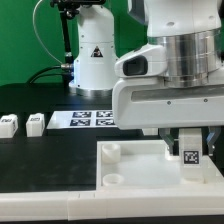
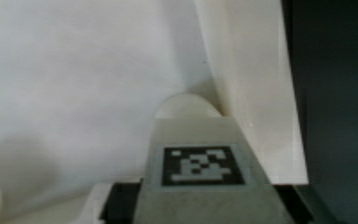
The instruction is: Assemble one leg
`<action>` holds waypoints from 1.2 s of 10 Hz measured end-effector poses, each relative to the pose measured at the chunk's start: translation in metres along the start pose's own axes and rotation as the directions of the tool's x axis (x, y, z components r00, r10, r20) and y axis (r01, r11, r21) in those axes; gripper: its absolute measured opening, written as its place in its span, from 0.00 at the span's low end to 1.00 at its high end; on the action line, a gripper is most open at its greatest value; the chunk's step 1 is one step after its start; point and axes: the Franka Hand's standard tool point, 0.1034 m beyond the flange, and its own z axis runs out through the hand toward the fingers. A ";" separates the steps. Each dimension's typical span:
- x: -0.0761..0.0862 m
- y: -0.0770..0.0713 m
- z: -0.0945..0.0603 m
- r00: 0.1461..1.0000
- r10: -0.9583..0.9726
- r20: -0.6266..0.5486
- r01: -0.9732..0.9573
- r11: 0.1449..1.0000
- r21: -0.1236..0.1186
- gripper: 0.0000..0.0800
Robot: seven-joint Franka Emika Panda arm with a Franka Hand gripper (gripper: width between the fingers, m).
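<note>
My gripper [image 1: 188,140] is shut on a leg [image 1: 189,157], a white square post with a code tag facing the camera. It holds the leg upright over the corner of the white tabletop [image 1: 140,162] on the exterior view's right. The leg's lower end is at the tabletop's surface; whether it sits in a socket is hidden. In the wrist view the leg [image 2: 201,150] runs out from between the fingers [image 2: 130,203], its far end close against the tabletop's raised rim [image 2: 247,80]. Two more legs [image 1: 8,124] [image 1: 36,123] lie on the black table at the left.
The marker board [image 1: 85,118] lies behind the tabletop. The robot's white base [image 1: 92,50] stands at the back. Two round sockets [image 1: 112,150] [image 1: 113,180] show on the tabletop's left side. Black table [image 2: 336,100] shows beyond the rim.
</note>
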 end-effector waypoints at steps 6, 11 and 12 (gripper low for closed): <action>0.000 -0.004 0.001 0.482 0.872 0.088 -0.876 0.482 0.022 0.36; 0.000 -0.003 0.001 0.610 0.788 0.084 -0.792 0.609 0.038 0.75; 0.001 -0.001 0.000 0.750 0.658 0.067 -0.661 0.750 0.039 0.80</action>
